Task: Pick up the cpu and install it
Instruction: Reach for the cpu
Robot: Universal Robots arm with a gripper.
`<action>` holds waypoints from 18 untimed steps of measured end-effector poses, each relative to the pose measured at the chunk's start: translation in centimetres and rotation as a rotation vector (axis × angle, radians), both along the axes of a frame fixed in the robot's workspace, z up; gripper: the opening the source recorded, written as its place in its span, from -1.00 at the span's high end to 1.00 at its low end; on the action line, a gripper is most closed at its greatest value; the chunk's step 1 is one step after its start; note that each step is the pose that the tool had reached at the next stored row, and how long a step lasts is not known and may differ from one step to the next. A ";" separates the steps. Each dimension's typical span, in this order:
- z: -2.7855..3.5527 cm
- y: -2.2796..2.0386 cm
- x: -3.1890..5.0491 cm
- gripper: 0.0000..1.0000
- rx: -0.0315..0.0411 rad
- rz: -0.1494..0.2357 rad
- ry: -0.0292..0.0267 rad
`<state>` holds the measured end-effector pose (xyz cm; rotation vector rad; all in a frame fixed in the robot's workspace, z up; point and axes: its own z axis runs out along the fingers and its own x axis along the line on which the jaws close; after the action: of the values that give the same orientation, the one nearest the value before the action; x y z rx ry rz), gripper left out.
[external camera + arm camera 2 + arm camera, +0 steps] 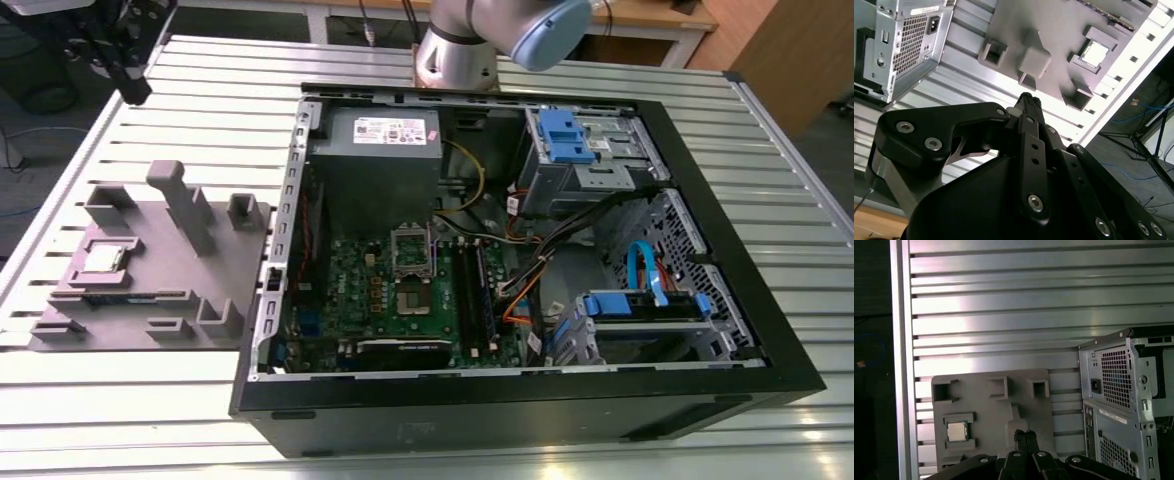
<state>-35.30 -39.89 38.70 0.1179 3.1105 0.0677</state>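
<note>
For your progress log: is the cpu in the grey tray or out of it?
In. The cpu lies flat in a pocket of the tray.

Holds the gripper (1029, 99) aloft and pointed downward, black fingers (1030, 135) pressed together tip to tip with nothing between them. Shows the same closed tips in both wrist views. Bends, in the exterior view, at a silver arm joint (461, 48) capped in blue.

cpu (104, 259) in tray (200, 268), tray beside case (467, 420) — on exterior view's left
</note>
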 end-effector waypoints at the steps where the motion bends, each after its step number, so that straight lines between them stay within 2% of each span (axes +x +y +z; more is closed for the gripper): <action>1: -0.05 0.00 -0.30 0.78 0.0000 0.000 -0.0001; 10: -0.51 0.00 -3.08 0.78 0.0000 0.000 -0.0001; 18: -1.00 0.00 -4.97 0.78 0.0000 0.000 -0.0001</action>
<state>-40.27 -39.89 37.70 0.1179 3.1104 0.0677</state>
